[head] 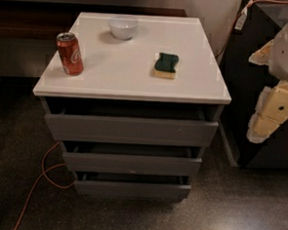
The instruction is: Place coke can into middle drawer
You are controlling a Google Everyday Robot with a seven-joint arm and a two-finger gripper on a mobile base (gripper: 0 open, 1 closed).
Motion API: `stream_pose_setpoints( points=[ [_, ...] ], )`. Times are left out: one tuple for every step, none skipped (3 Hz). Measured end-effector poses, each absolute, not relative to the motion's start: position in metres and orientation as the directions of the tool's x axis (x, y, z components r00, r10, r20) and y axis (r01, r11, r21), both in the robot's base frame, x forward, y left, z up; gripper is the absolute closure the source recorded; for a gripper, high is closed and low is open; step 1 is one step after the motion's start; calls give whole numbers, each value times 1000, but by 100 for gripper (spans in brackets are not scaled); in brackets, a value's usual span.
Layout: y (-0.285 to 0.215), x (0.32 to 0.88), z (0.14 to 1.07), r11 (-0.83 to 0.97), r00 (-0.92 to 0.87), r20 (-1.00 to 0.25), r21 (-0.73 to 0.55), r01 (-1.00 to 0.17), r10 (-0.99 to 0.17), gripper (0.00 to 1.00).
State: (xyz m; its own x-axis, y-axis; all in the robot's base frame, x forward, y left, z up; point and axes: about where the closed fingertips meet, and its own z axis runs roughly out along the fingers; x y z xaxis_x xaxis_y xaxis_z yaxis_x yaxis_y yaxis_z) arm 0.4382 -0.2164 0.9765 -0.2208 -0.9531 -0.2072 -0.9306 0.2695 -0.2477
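The coke can (70,54), red with white script and a silver lid, stands upright near the left edge of the white cabinet top (131,84). The middle drawer (131,163) is the dark grey front between a taller one above and a shorter one below. It is pulled out only a little, with a thin dark gap above it. My gripper (268,117), with cream-coloured parts hanging from the white arm, is at the far right of the view, beside the cabinet and well away from the can. Nothing shows in it.
A white bowl (123,27) sits at the back of the top, and a green and yellow sponge (165,65) lies right of centre. A dark cabinet (254,70) stands to the right. An orange cable (42,174) runs over the floor at lower left.
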Motion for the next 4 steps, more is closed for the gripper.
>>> stream_pose_setpoints(
  points=[
    [-209,435,965,267,-209,-230,-256,-929,-950,0],
    [-204,434,953,270,-203,-257,-257,-928,-945,0],
    [-194,435,933,263,-188,-295,-240,-934,-937,0],
    [-178,435,915,253,-170,-334,-222,-942,-927,0]
  ],
)
